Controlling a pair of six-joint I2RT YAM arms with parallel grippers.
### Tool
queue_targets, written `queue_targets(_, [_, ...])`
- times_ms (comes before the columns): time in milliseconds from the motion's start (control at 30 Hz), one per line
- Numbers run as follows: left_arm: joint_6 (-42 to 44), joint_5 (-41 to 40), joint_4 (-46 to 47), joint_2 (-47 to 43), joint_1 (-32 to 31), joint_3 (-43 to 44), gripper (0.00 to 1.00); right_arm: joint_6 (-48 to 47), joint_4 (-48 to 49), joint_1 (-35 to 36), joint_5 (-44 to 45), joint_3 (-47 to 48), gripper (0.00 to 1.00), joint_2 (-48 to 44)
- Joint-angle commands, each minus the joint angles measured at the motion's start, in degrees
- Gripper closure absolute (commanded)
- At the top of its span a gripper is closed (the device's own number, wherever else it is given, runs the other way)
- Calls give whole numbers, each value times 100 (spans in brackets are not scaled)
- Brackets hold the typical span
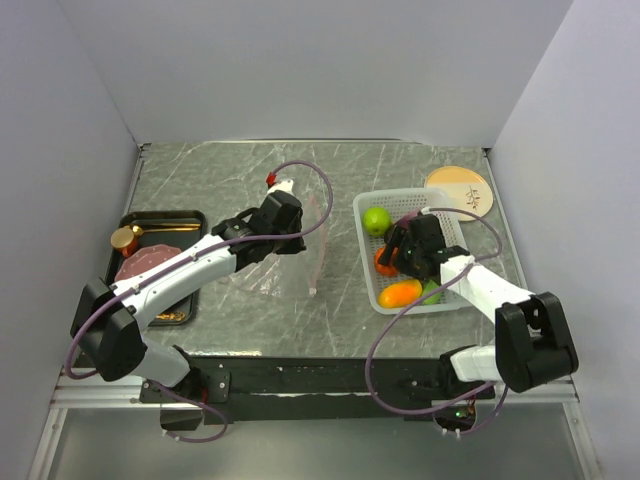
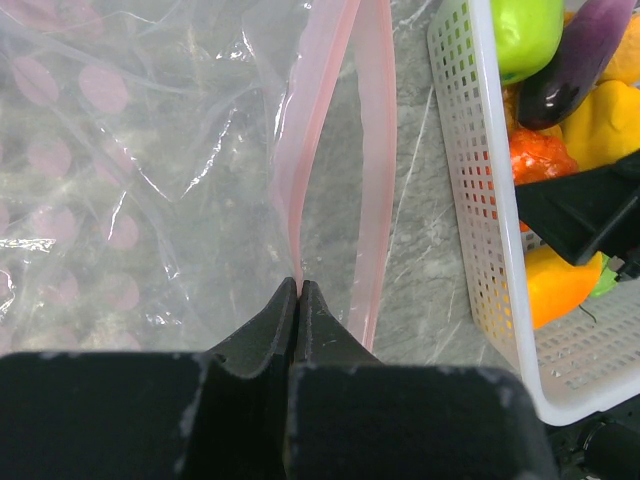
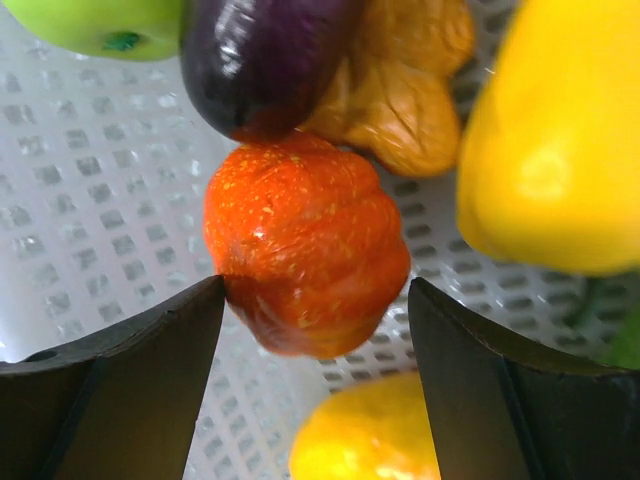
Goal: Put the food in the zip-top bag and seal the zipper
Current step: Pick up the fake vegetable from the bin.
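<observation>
My left gripper [image 2: 298,286] [image 1: 296,242] is shut on the near pink edge of the zipper [image 2: 302,150] at the mouth of the clear zip-top bag [image 2: 150,150] [image 1: 262,275], whose held edge is lifted above the table. The mouth's other pink strip [image 2: 375,160] stands apart from it. The food lies in the white basket [image 1: 400,192]. My right gripper [image 3: 315,300] [image 1: 396,255] is open around the red-orange tomato [image 3: 300,250] [image 1: 383,263]; its left finger touches the tomato and its right finger is apart. Around it lie the eggplant [image 3: 260,60], lime [image 3: 100,20] [image 1: 376,220], yellow pepper [image 3: 550,150] and mango [image 3: 370,430] [image 1: 400,293].
A black tray [image 1: 190,216] at the left holds a reddish-pink slab [image 1: 150,262] and a gold cup [image 1: 125,240]. A round wooden plate [image 1: 460,188] lies behind the basket. The basket wall [image 2: 480,200] stands just right of the bag's mouth. Grey walls enclose the table.
</observation>
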Motion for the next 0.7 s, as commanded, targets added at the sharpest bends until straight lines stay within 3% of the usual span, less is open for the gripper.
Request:
queue_targets(0, [94, 32, 114, -67, 2, 105, 99, -132, 180, -111, 71, 127, 22, 374])
queue_targets(133, [94, 23, 70, -41, 2, 114, 99, -150, 303, -129, -69, 136, 37, 445])
queue_targets(233, [103, 14, 70, -50, 2, 114, 99, -158, 356, -138, -148, 101, 55, 323])
queue_targets(400, [77, 23, 96, -68, 2, 123, 99, -237, 295, -138, -306, 109, 63, -2])
queue_targets(667, [86, 41, 114, -50, 2, 149, 99, -281, -4, -129, -359, 223, 71, -1268])
